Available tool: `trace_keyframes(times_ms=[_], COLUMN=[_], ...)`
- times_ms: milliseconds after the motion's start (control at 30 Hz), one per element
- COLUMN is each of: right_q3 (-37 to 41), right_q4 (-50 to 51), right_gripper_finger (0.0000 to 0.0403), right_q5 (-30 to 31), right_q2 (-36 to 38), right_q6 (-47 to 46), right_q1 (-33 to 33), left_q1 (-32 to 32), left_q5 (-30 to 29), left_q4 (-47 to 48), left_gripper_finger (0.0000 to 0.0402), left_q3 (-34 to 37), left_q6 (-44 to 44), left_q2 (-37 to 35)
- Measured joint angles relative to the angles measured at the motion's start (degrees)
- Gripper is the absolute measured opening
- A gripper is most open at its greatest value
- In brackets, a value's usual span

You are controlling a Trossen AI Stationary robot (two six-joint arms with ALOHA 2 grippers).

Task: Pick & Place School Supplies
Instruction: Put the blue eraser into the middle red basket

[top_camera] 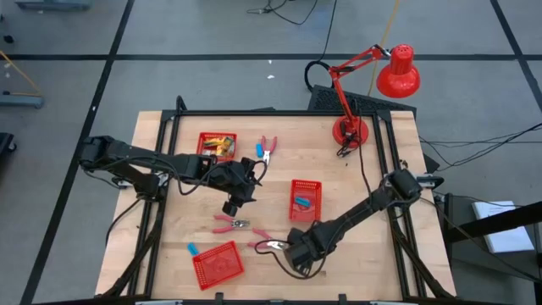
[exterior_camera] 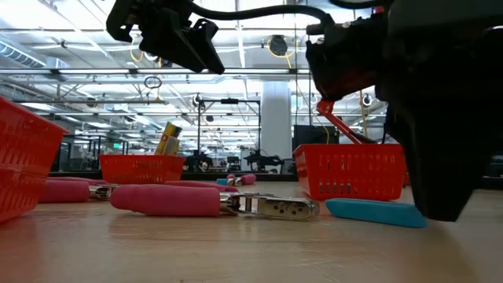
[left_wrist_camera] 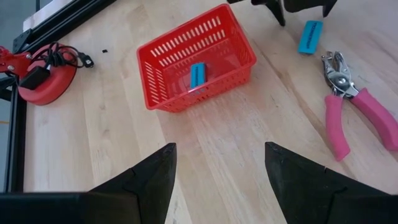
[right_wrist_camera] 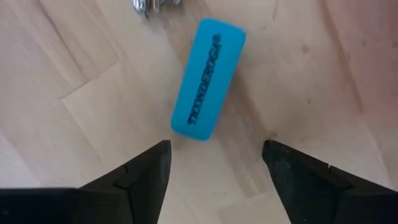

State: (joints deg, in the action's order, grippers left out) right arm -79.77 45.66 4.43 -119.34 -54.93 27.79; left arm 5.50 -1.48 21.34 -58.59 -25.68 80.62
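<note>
Right gripper (right_wrist_camera: 214, 165) hangs low over the table's front middle, jaws apart and empty, blue eraser (right_wrist_camera: 208, 79) lying flat just ahead of the fingertips; best to slide forward, straddle its long sides, then close. Pink-handled punch (top_camera: 269, 245) sits right beside it (snag risk). Left gripper (left_wrist_camera: 217, 168) waits mid-table, jaws apart, empty; the red basket (top_camera: 306, 198) is near, over open wood.
</note>
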Motion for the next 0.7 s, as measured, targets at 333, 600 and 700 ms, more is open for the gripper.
trace_keyframes(times_ms=[333, 600, 700], right_q3=[0.0, -0.04, -0.04], right_q4=[-5.07, -8.07, -9.48], right_gripper_finger=[0.0256, 0.0256, 0.0256], right_q5=[0.0, -1.83, -2.52], right_q2=[0.17, 1.13, 2.16], right_q6=[4.35, 4.81, 4.8], right_q1=[-1.95, -1.99, -2.08], left_q1=[-1.8, -2.58, -2.58], left_q5=[0.15, 1.86, 1.92], left_q4=[0.37, 0.35, 0.31], left_gripper_finger=[0.0248, 0.0248, 0.0248], left_q3=[0.0, 0.0, 0.0], left_q6=[-0.13, -0.17, -0.3], left_q2=[0.0, 0.0, 0.0])
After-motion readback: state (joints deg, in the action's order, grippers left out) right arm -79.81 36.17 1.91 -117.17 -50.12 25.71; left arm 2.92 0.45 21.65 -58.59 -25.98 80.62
